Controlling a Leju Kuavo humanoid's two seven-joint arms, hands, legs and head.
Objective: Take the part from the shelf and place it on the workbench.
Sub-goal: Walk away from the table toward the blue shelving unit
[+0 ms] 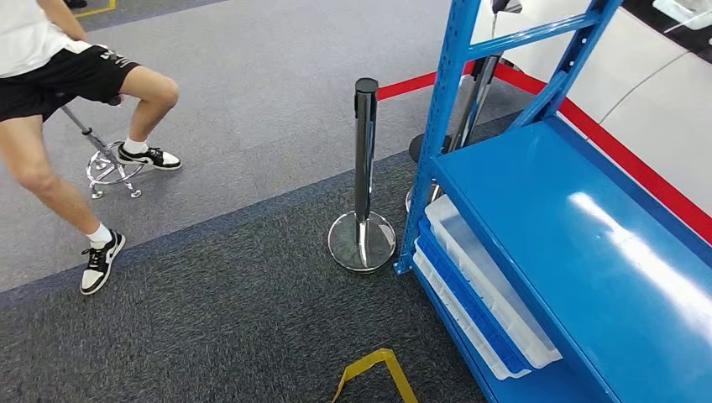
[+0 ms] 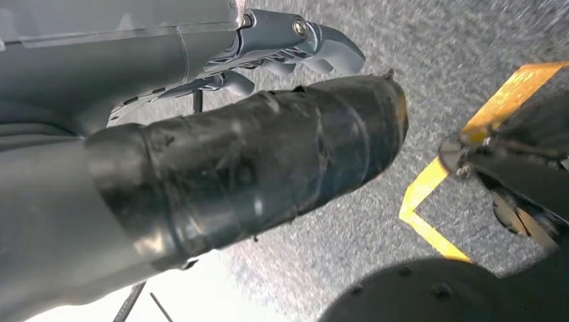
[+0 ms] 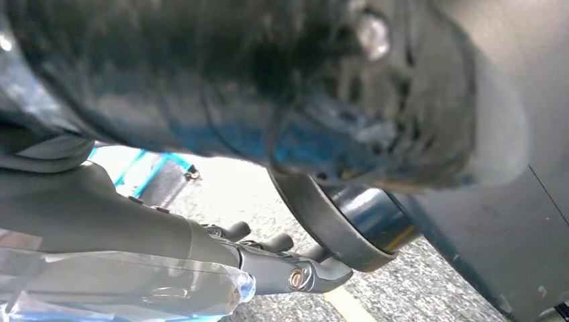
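Observation:
A blue metal shelf [image 1: 579, 260] stands at the right in the head view, its top level bare and glossy. On a lower level lie flat white and blue trays [image 1: 474, 281]; I cannot see what is in them. My left hand [image 2: 268, 147] hangs over the grey carpet, its black-taped thumb apart from the grey fingers [image 2: 302, 40], with nothing in it. My right hand [image 3: 221, 248] hangs too, its fingers [image 3: 315, 272] stretched out away from the big dark thumb and holding nothing.
A chrome stanchion post [image 1: 363, 168] stands just left of the shelf's corner upright. A person [image 1: 75, 75] sits on a stool [image 1: 109, 164] at the far left. Yellow tape [image 1: 374, 369] marks the carpet near me, and a red barrier belt [image 1: 638, 168] runs behind the shelf.

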